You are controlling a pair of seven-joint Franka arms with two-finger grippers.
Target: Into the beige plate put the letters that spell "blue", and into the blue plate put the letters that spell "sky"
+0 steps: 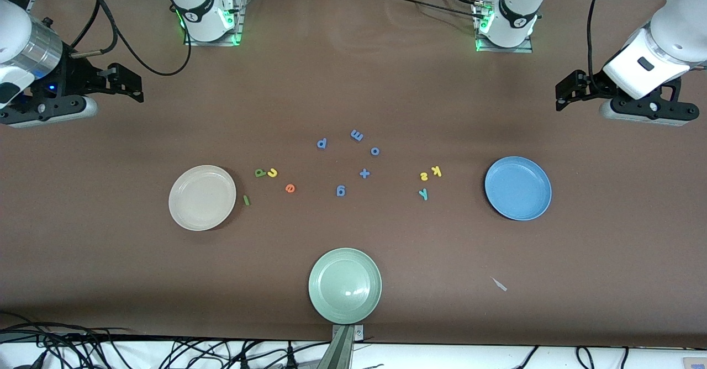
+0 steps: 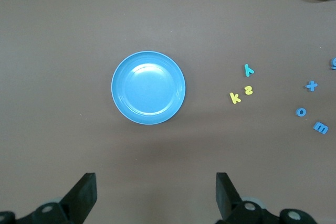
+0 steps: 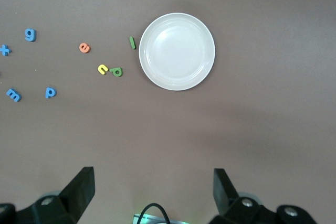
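Note:
The beige plate lies empty toward the right arm's end. Beside it lie the dark green b, yellow u, orange e and green l. The blue plate lies empty toward the left arm's end, with yellow k, yellow s and teal y beside it. My right gripper and left gripper hang open and hold nothing, each over bare table at its own end.
Blue letters p, m, o, a plus sign and g lie mid-table between the two groups. A pale green plate sits nearest the front camera. A small pale scrap lies near it.

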